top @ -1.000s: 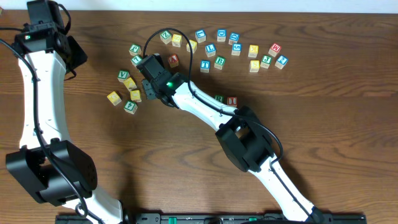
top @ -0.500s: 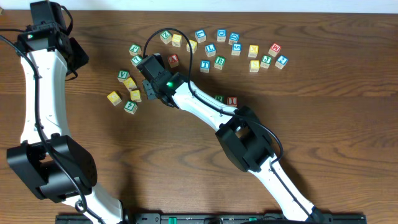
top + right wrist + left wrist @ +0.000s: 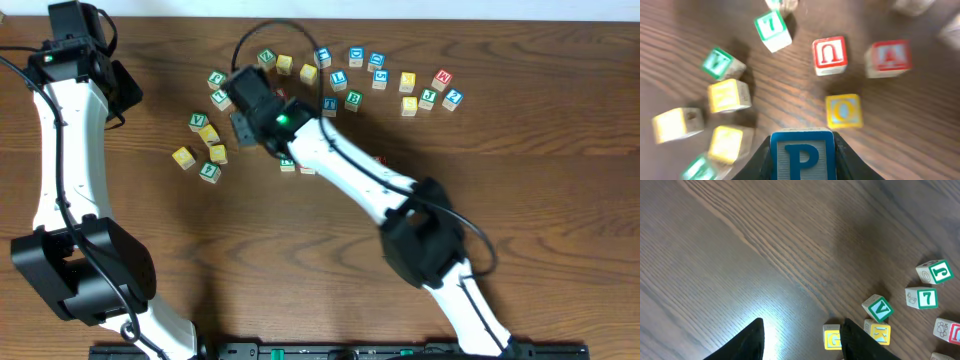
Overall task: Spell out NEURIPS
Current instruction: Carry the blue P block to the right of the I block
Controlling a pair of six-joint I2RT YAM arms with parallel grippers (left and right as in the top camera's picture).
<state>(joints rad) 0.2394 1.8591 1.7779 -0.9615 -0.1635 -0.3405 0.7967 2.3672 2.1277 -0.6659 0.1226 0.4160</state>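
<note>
Now right end effector (image 3: 802,148) clamps one blue P cube (image 3: 802,159) (left end effector (image 3: 801,326) apart)

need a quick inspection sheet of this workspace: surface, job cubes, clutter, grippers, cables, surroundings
surface: dark wood-grain table
job's things: blue P cube clamped in the right gripper; red U cube loose on the table; other letters unreadable from overhead
clutter: red A cube, yellow O cube, green V cube, more cubes scattered around them
grippers: right gripper shut on the P; left gripper open, empty, above the table
cables: black cable loops up from the right wrist
surroundings: pale strip along the far edge; black metal rail along the near edge
</note>
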